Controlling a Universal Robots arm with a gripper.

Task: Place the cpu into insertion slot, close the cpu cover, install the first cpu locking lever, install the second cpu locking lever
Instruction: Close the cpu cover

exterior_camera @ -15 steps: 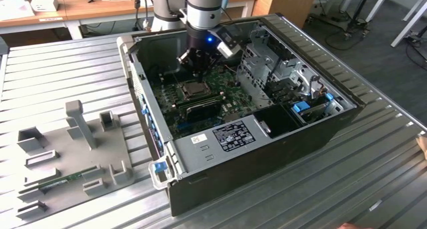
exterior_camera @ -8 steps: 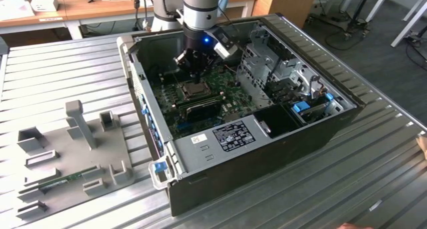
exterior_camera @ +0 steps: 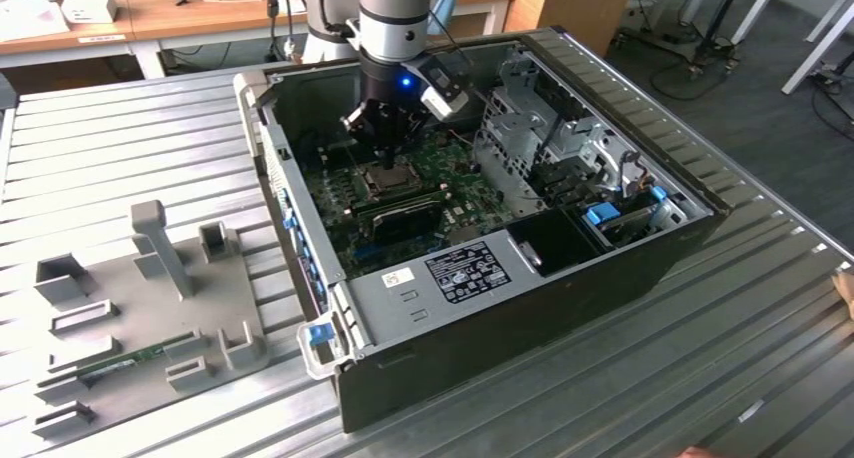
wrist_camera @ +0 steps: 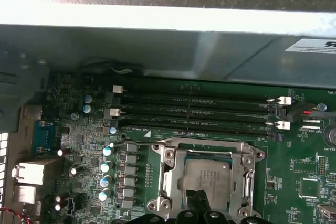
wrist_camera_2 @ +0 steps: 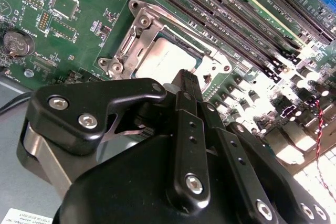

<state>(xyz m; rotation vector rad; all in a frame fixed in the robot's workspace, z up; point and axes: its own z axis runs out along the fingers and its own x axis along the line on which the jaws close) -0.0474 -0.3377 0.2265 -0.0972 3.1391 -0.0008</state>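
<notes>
The cpu (wrist_camera: 208, 177), with a pale metal top, lies flat in the insertion slot (exterior_camera: 387, 185) on the green board inside the open computer case. The silver cpu cover (wrist_camera: 175, 182) lies down over it, and the chip shows through the cover's cut-out middle (wrist_camera_2: 165, 59). A thin metal lever rod (wrist_camera: 137, 142) runs along one edge of the socket. I cannot tell whether it is latched. My gripper (wrist_camera_2: 187, 77) is shut with nothing between its black fingers. Its tip hangs just above the edge of the cover, as the first wrist view (wrist_camera: 197, 199) and the exterior view (exterior_camera: 387, 161) also show.
Long black memory slots (wrist_camera: 199, 111) run beside the socket, with a row of capacitors (wrist_camera: 106, 166) on another side. The case walls and a metal drive cage (exterior_camera: 561, 138) close in around the board. Outside, a grey fixture plate (exterior_camera: 134, 308) holding a memory stick (exterior_camera: 127, 360) lies on the ribbed metal table.
</notes>
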